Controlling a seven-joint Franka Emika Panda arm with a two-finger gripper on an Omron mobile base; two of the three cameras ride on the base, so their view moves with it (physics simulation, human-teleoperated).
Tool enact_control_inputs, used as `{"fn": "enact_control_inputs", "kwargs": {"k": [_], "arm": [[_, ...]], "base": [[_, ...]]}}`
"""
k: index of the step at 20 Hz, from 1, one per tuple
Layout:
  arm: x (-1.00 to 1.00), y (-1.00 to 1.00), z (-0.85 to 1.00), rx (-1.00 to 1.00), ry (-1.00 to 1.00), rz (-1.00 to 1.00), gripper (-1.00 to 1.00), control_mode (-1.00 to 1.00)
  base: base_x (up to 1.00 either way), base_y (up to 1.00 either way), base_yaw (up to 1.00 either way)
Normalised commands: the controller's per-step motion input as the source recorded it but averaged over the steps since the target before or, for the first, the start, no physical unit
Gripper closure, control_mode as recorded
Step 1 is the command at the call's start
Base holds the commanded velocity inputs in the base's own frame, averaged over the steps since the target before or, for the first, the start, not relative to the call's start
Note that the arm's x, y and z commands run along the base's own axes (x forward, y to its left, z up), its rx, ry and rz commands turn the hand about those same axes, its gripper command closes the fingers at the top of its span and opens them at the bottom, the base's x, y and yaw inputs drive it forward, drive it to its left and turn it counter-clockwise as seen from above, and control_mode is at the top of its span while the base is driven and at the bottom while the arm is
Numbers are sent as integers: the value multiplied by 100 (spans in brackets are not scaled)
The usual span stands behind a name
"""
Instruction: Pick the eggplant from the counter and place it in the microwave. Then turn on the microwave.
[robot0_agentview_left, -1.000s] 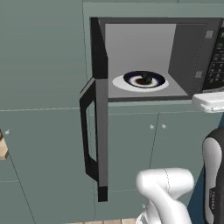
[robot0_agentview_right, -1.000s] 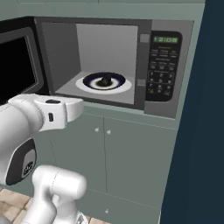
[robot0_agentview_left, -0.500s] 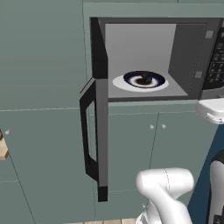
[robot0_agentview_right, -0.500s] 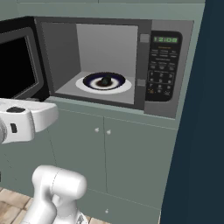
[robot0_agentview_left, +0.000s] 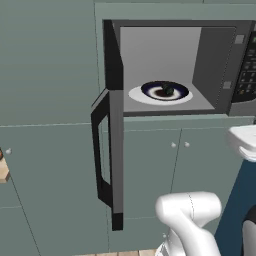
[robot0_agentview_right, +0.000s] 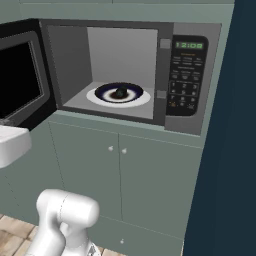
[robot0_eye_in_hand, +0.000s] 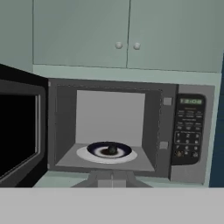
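The microwave (robot0_agentview_left: 220, 60) (robot0_agentview_right: 192, 117) (robot0_eye_in_hand: 192, 170) stands open, its door (robot0_agentview_left: 115, 150) (robot0_agentview_right: 20, 75) (robot0_eye_in_hand: 17, 131) swung out to the left. Inside, the small dark eggplant (robot0_agentview_left: 167, 90) (robot0_agentview_right: 120, 92) (robot0_eye_in_hand: 112, 150) rests in the middle of a white plate with a dark blue centre (robot0_agentview_left: 137, 95) (robot0_agentview_right: 95, 97) (robot0_eye_in_hand: 83, 154). My gripper (robot0_eye_in_hand: 112, 180) is shut and holds nothing. It hangs back in front of the cavity, level with its lower lip and well clear of the eggplant. The keypad (robot0_agentview_right: 184, 90) (robot0_eye_in_hand: 187, 142) sits under a green display (robot0_agentview_right: 189, 45) (robot0_eye_in_hand: 191, 101). The counter is out of view.
Grey-green cabinet doors with round knobs sit below the microwave (robot0_agentview_left: 179, 145) (robot0_agentview_right: 116, 149) and above it (robot0_eye_in_hand: 127, 45). A dark blue wall (robot0_agentview_right: 235, 150) closes off the right side. A small beige edge (robot0_agentview_left: 3, 170) pokes in at far left.
My arm has drawn back from the microwave, its white link sliding toward the frame edges in both base views. The eggplant and the door have stayed put.
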Motion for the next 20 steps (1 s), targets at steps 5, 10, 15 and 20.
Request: {"fn": "enact_control_inputs", "kwargs": {"k": [5, 10, 15, 20], "arm": [[-41, 20, 0, -3, -8, -3, 100, -100], [-38, 22, 0, -4, -8, -3, 100, -100], [-36, 25, 0, -5, -9, -3, 100, -100], [-38, 22, 0, -4, -10, -3, 100, -100]], "base": [[0, 0, 0], [0, 0, 0], [0, 0, 0], [0, 0, 0]]}}
